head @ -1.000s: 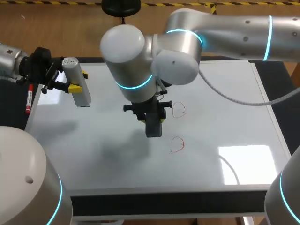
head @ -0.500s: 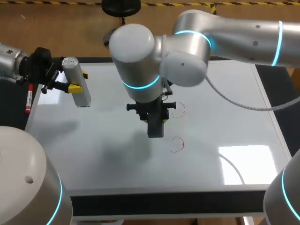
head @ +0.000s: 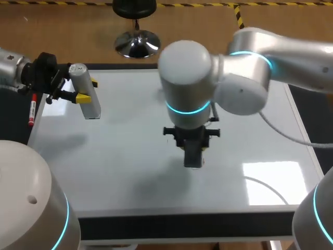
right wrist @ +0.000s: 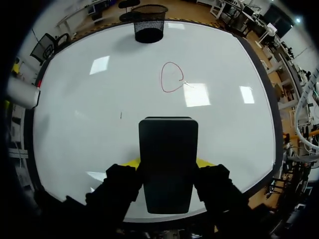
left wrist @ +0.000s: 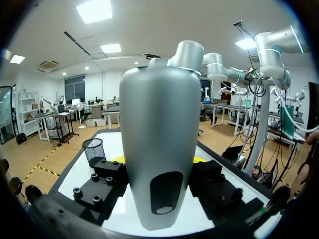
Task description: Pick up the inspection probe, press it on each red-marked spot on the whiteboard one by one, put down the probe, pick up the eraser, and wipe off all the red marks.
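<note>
Whiteboard (head: 119,161) flat on table, covers most of it.
Right arm (head: 250,73) comes in over middle of board. Right gripper (head: 192,148) points down, fingers clenched on black eraser (head: 192,158) from two sides. Eraser low over board; touching or not, cannot tell.
Left arm (head: 10,70) at board's far left corner. Left gripper (head: 87,89) grasps grey probe (head: 91,107), held above board.
One red ring mark (right wrist: 172,77) on board ahead of eraser, not touching it.
Red marker pen (head: 32,112) lies beside board's left edge.
</note>
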### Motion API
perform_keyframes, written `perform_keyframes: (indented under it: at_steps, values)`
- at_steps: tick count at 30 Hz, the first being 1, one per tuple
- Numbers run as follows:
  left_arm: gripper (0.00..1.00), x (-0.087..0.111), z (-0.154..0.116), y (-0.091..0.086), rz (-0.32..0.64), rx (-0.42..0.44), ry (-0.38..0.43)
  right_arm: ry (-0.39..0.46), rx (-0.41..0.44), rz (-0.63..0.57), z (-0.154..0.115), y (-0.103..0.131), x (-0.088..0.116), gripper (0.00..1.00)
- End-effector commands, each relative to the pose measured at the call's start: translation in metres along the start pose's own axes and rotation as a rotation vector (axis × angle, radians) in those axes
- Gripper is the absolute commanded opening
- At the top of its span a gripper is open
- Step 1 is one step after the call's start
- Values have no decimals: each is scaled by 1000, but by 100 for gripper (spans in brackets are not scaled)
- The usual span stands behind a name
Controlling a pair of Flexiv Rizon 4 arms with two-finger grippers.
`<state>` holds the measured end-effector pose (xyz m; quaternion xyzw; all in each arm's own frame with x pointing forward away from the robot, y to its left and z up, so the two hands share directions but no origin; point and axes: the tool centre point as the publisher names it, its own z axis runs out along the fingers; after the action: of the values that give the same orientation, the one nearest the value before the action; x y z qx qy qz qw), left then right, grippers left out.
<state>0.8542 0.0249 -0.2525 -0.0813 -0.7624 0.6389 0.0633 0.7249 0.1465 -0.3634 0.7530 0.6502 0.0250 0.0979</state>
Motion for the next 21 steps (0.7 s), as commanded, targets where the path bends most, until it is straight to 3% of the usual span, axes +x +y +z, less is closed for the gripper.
perform_keyframes:
  at_steps: [1,9,21]
  values:
    - [0,0,-1,-1,1,0,2,151,-1,62,-3,-11,-44,0]
    - [0,0,-1,-1,1,0,2,180,26,105,3,-23,-89,0]
    - [0,0,-1,-1,1,0,2,269,43,53,13,-16,-134,0]
